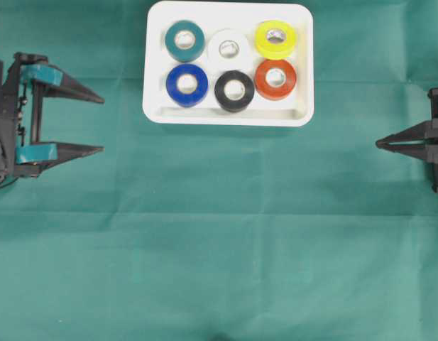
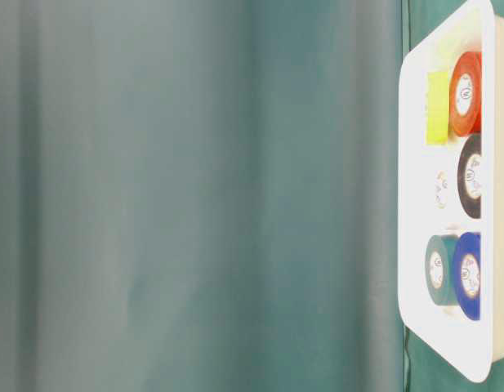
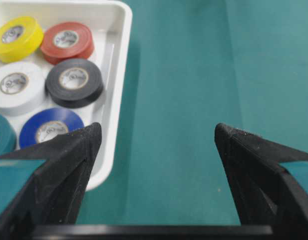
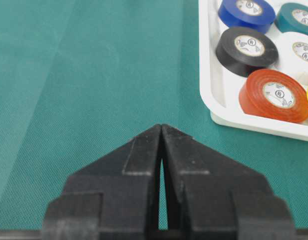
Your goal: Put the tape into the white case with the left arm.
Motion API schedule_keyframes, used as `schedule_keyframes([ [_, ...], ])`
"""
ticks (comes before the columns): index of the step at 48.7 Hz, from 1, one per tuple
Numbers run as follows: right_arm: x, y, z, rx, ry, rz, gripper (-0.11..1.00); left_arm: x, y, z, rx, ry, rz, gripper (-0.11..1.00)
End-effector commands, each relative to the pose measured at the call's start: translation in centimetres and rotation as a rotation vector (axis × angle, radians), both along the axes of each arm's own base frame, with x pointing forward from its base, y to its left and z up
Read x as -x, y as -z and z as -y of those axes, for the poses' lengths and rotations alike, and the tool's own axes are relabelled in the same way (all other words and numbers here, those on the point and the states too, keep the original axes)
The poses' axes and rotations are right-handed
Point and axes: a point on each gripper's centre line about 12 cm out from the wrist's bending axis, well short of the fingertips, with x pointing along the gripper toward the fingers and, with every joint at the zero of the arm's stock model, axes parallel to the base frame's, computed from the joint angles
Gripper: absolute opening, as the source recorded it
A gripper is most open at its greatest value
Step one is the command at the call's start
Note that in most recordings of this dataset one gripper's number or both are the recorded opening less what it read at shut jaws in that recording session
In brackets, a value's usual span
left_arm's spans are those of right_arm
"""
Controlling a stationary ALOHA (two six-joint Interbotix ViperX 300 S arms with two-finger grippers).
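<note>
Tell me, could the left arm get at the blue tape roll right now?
Probably yes: the left gripper is open and empty, the blue tape roll lies uncovered in the white case, bare cloth between them.

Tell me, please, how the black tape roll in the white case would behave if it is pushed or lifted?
The black tape roll lies flat on its side, so a push would probably slide it, not roll it. Neighbouring rolls such as the blue tape roll and the rim of the white case sit close, so it would likely bump them soon. It looks stiff and probably keeps its ring shape when lifted.
</note>
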Motion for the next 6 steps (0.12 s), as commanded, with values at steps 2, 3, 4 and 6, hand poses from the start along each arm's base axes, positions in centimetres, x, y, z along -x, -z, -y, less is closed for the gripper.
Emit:
schedule_keyframes([
  [2,-0.24,-0.51,0.00,0.000,-0.001,0.017,-0.10,0.76,-0.14,0.27,-0.003,0.012,0.040,0.94],
  [3,-0.22,-0.45,0.00,0.002,-0.001,0.015,-0.10,0.88,-0.10,0.27,-0.006,0.013,0.043,0.94],
  [4,-0.22,-0.45,0.00,0.000,-0.001,0.015,-0.09,1.04,-0.01,0.31,-0.007,0.015,0.044,0.94],
  [6,-0.22,-0.45,0.00,0.000,-0.001,0.015,-0.10,1.36,0.08,0.28,-0.012,0.015,0.050,0.94],
])
